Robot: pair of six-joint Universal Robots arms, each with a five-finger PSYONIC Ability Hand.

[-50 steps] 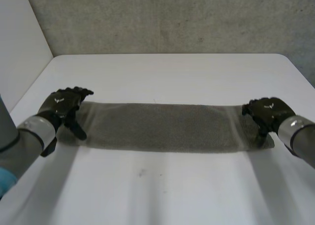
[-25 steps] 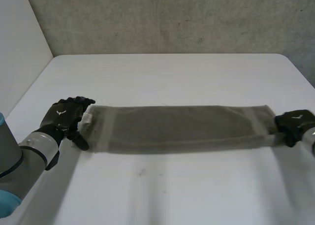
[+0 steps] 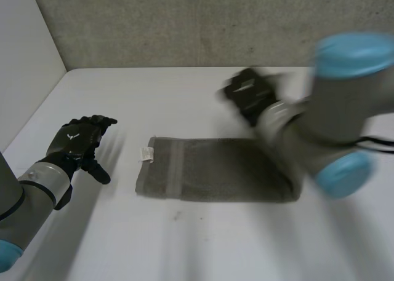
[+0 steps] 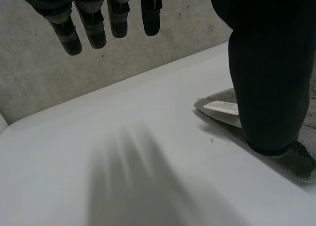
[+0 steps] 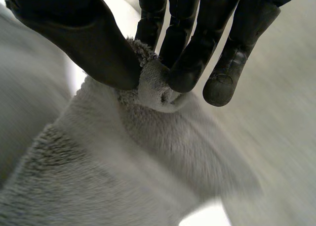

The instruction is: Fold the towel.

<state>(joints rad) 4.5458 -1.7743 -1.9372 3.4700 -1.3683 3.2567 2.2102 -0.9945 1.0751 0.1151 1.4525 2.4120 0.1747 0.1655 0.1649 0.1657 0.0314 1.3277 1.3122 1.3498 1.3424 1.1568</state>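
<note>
Towel, grey, lies as a long band on the white tabletop, its end with the white label toward the robot's left. Left hand stands near that end, clear of the cloth, with fingers straight and apart and holding nothing. Right hand is raised over the band's far edge, and its wrist view shows thumb and fingers clamped on a bunch of the cloth.
</note>
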